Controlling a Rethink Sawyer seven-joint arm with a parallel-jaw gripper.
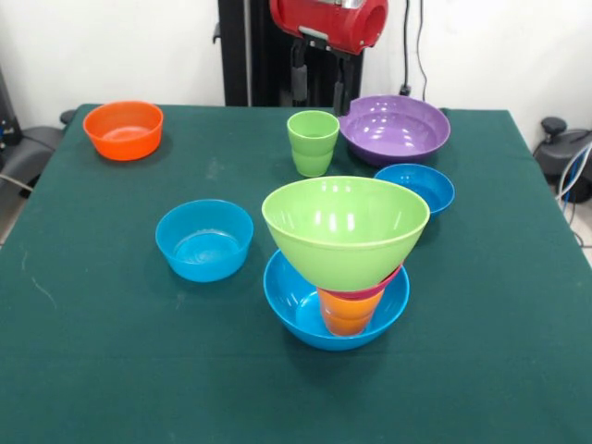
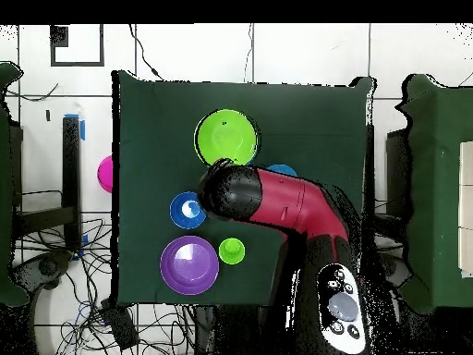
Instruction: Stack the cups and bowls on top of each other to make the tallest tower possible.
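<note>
On a green worktop [image 1: 111, 370], a tower [image 1: 340, 268] stands centre front: a large blue bowl [image 1: 287, 301] holds an orange cup [image 1: 347, 313], a pink-red bowl [image 1: 377, 287], and a large lime bowl [image 1: 344, 229] on top. The pincer [image 1: 319, 85] hangs at the far edge above a green cup [image 1: 313, 141]; its opening cannot be told.

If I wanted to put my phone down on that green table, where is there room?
The whole near strip of cloth in front of the tower is bare, and so is the left side between the orange bowl and the blue bowl. It is crowded at the far right, where the green cup, purple bowl and small blue bowl sit close together.
</note>
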